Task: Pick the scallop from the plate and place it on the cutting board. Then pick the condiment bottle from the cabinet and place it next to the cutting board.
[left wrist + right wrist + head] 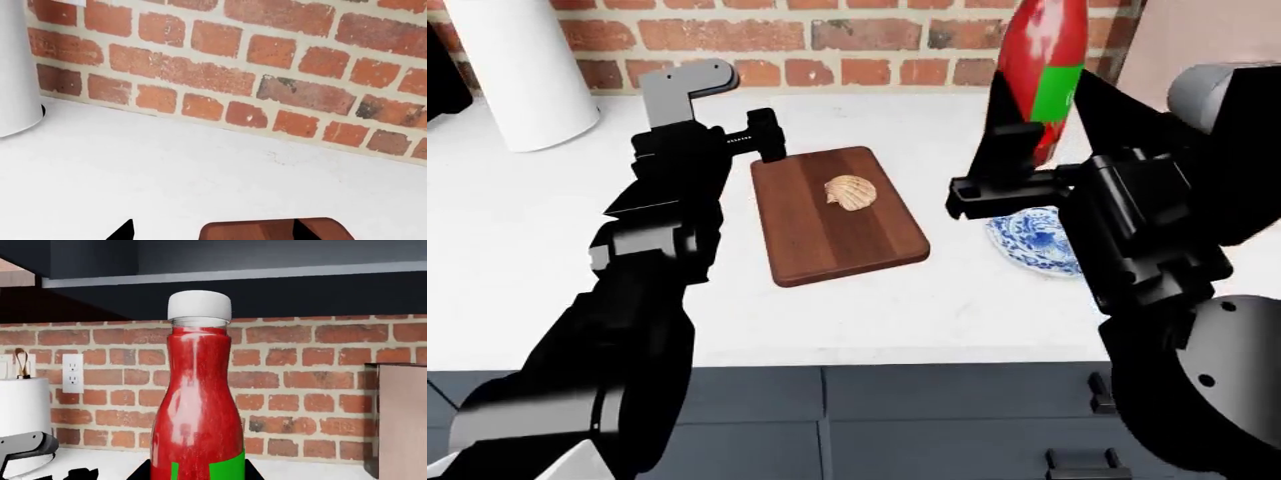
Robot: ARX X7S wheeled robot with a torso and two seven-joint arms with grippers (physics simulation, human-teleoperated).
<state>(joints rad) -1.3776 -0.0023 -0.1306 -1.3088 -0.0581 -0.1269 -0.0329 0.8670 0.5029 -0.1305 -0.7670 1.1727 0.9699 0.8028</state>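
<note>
Right gripper (1030, 150) is clamped on the condiment bottle (1045, 70), upright between its fingers, held up above the plate (1034, 240). Scallop (851, 192) sits on the cutting board (838, 215). Left gripper (761, 133) hovers at the board's far end, fingers parted, holding nothing.

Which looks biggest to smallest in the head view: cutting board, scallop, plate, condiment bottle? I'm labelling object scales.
1. cutting board, clearly largest.
2. condiment bottle, though its top is cropped and the right gripper hides its base.
3. plate, partly hidden, so its rank against the bottle is unsure.
4. scallop, smallest.
</note>
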